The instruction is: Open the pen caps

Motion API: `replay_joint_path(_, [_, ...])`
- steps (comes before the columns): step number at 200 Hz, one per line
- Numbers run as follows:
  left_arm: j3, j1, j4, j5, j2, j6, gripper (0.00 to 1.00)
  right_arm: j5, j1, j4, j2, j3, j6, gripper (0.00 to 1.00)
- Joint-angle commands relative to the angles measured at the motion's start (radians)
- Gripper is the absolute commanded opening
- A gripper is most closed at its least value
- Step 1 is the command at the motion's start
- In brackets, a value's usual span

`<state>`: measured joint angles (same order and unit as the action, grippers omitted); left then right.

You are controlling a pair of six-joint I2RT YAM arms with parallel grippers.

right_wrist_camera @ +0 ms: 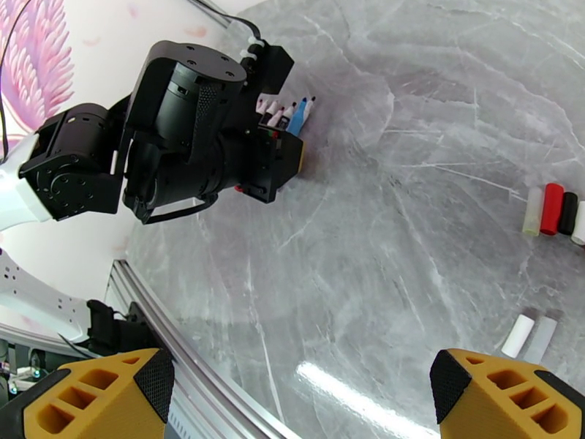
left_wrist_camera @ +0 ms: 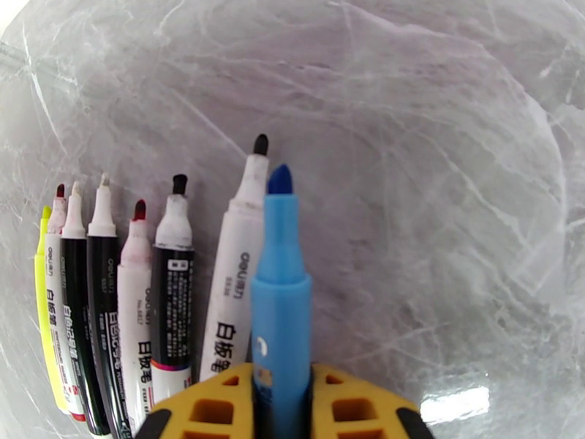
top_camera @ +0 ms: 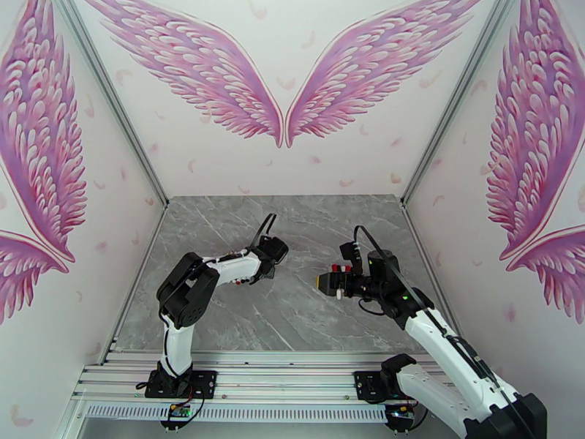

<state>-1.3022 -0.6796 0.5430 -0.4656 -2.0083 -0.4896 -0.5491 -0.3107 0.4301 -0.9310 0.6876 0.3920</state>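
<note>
Left gripper is clamped tight on the uncapped blue pen. The other pens lie bare-tipped in a row right beside it, around the middle of the table. Right gripper hangs wide open with nothing in it, and the loose pen caps lie on the table just past it.

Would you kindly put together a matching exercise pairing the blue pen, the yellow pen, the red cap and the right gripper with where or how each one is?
Things:
1. blue pen
2. yellow pen
3. red cap
4. right gripper

Places or states:
A. open, nothing between its fingers
B. between a pale cap and a black cap
C. between the fingers of the left gripper
D. leftmost of the pens in the left wrist view

Pairs: 1-C; 2-D; 3-B; 4-A
</note>
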Motion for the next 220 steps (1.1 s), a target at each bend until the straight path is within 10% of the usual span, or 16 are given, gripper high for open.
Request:
replay_joint_path(1, [-0.032,0.006,0.018,-0.019,-0.015,0.010,0.14,0.018,-0.009,-0.001,-0.003,-0.003,-0.005,0.99])
replay_joint_path(220, [-0.046,0.015,0.041,-0.013,0.032,0.008,0.25,0.026,-0.011,0.004,-0.004,0.004,-0.010,0.99])
